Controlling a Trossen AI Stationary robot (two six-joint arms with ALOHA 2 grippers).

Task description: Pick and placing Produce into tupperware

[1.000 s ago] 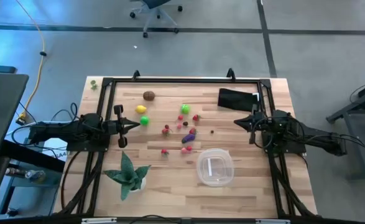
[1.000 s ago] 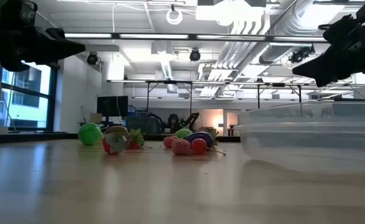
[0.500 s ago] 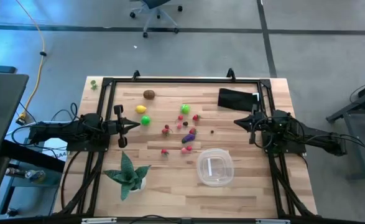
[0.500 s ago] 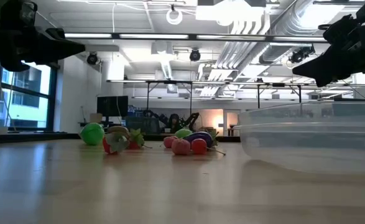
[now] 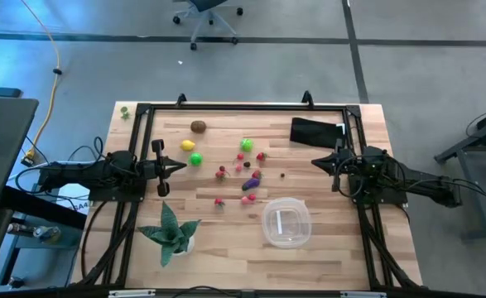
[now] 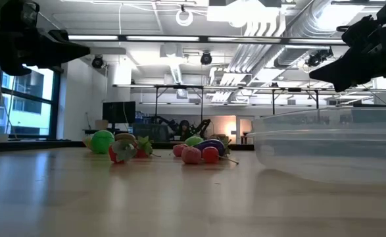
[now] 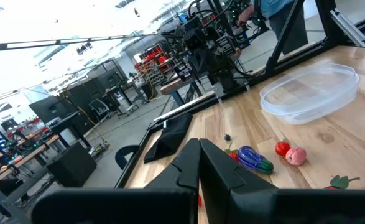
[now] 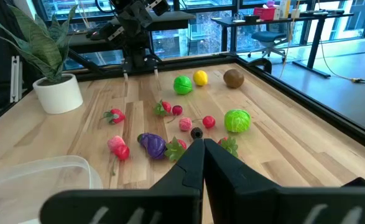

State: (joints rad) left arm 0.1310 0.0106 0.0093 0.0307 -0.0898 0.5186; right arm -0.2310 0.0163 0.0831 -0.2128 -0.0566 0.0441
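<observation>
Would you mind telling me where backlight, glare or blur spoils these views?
Low view: ceiling lights behind leave both arms as silhouettes, and the near tupperware looks soft. Left wrist view: the shut left pincer is a dark blur under a washed-out ceiling. Right wrist view: bright windows behind, yet the produce reads clearly. High view: even light, faint shadows.

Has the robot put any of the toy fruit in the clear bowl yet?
Not yet. The clear bowl looks empty. Nothing is in hand: the left gripper and right gripper wait at the table's sides with fingers shut on nothing. Everything is left: the brown piece, yellow piece, green ball, purple piece and the little red ones lie on the wood.
</observation>
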